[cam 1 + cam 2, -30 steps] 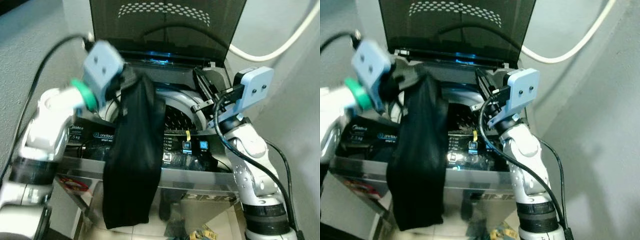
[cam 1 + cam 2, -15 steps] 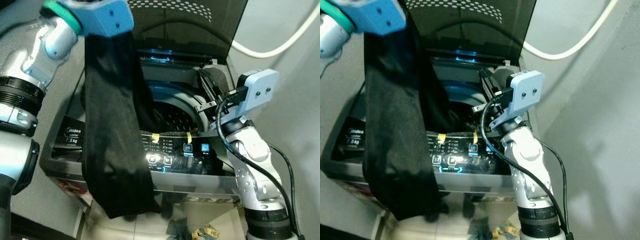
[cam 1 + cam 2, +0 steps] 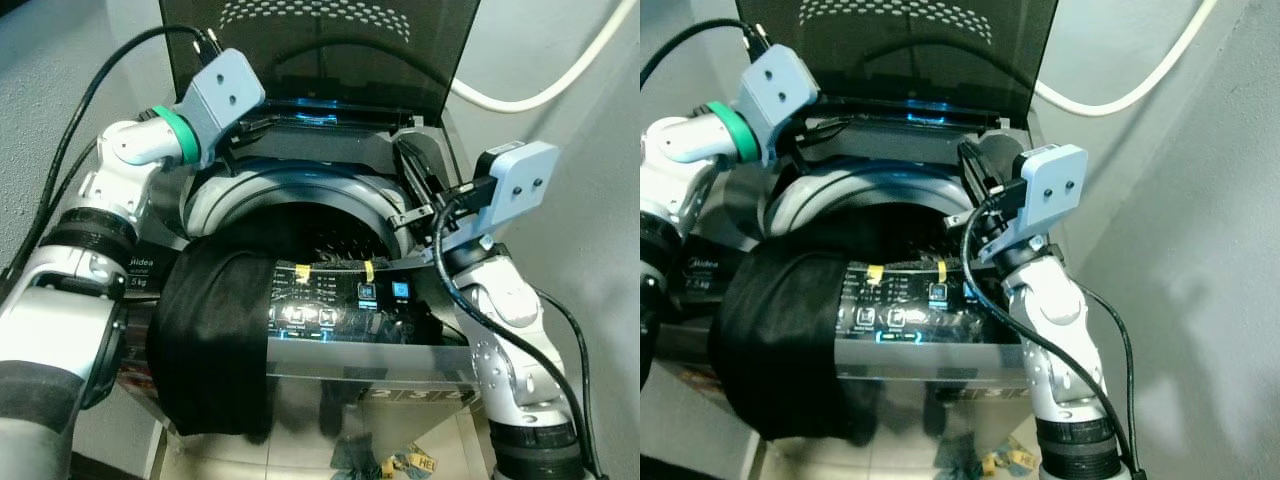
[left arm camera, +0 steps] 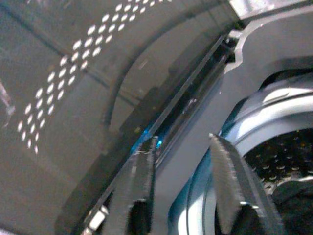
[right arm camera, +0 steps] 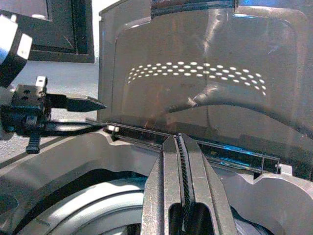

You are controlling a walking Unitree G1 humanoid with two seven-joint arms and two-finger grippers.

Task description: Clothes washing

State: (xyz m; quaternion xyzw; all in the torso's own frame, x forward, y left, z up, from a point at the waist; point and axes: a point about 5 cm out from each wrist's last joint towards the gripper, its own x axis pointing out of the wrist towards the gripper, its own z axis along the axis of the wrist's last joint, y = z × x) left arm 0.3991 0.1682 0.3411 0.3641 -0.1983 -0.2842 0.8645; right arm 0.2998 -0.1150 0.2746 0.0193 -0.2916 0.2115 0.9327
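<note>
A black garment (image 3: 215, 340) lies draped over the front left rim of the top-loading washing machine (image 3: 420, 355), part of it inside the drum (image 3: 330, 215) and the rest hanging down the front. My left gripper (image 3: 262, 128) hovers at the back left of the drum opening below the raised lid (image 3: 320, 50). In the left wrist view it (image 4: 181, 147) is open with nothing between its fingers. My right gripper (image 3: 405, 150) is held above the drum's right rim, and the right wrist view shows it (image 5: 181, 142) shut and empty.
The lit control panel (image 3: 330, 310) runs along the machine's front edge, partly covered by the garment. A white hose (image 3: 540, 95) curves across the grey wall at the right. Walls stand close on both sides. Scraps of litter (image 3: 405, 465) lie on the floor below.
My left gripper held the garment high above the machine, then let it go. The garment now lies over the front rim, and the left gripper is at the back rim. The right arm stayed put.
</note>
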